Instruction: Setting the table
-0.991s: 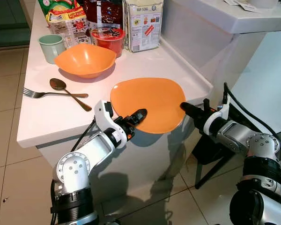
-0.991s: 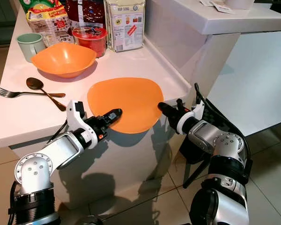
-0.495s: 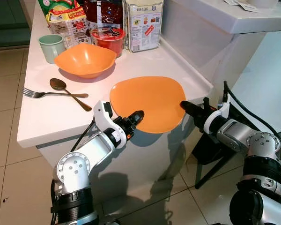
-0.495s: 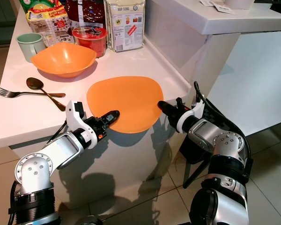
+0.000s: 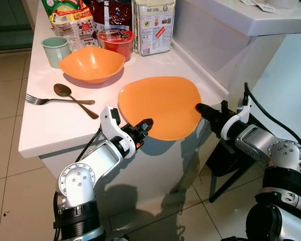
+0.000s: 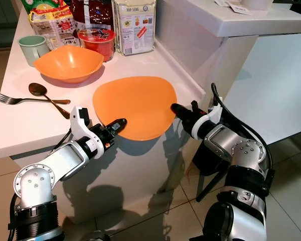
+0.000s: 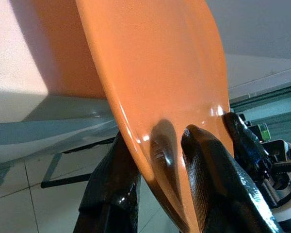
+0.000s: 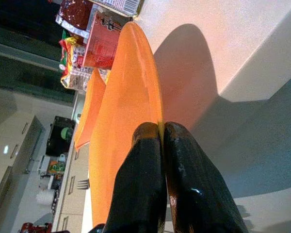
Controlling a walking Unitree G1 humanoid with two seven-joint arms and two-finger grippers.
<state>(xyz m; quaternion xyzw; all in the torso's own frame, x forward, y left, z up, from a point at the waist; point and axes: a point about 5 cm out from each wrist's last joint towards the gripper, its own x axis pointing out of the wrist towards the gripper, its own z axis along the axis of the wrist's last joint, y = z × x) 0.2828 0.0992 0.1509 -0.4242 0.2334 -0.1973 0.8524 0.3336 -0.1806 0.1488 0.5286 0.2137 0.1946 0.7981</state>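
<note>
Plate (image 5: 160,105) pinched between both claws

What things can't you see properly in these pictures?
- Underside of the orange plate: hidden by the plate itself in the eye views, so whether it touches the counter is unclear.
- Snack packets: tops cut off by the upper edge of the eye views.
- Inside the green cup: too shallow an angle to tell its contents.
- Left gripper and right gripper: lower fingers hidden under the plate's rim in the eye views.
</note>
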